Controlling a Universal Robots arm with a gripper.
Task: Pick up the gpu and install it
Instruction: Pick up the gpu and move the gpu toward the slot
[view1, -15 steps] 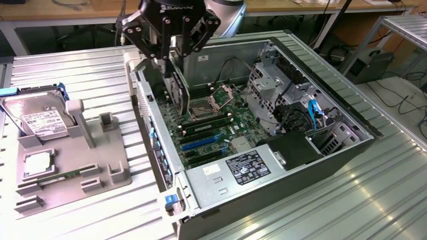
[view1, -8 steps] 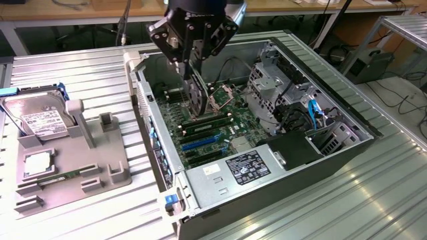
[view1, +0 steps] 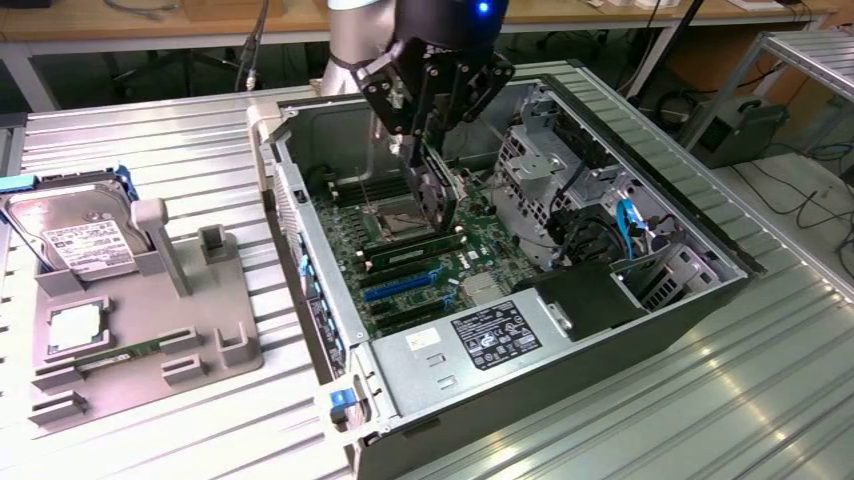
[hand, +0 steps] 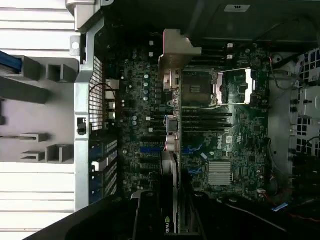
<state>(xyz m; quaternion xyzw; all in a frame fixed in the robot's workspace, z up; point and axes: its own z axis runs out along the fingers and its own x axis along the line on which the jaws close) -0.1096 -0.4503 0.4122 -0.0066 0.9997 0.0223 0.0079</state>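
Starting nearest the exterior camera, a labelled power supply (view1: 487, 340) is seen at the front end of an open computer case (view1: 534, 420), which lies on its side on a ribbed metal desk (view1: 160, 140). To the exterior view's left, just beside the case, a grey fixture (view1: 134, 310) is set on the desk. A green memory stick (view1: 134, 350) and a processor (view1: 78, 328) are carried at its near end, and a hard drive (view1: 80, 235) with a white label is propped at its far end.

Beyond the power supply, the green motherboard (view1: 474, 262) is laid bare, with blue expansion slots near the case's open rear wall. In the wrist view a finned heatsink (hand: 220, 172) and an open CPU socket (hand: 215, 87) are shown on it.

Above the middle of the board, the gpu (view1: 438, 205) is held on edge inside the case, clenched in the claw (view1: 430, 140). In the wrist view the gpu (hand: 170, 175) is gripped between the dark fingers of the claw (hand: 171, 215), with its silver bracket (hand: 176, 52) at the far end. Whether the card's lower edge touches the board cannot be told.

Farthest back, the arm (view1: 354, 30) is seen rising behind the case.
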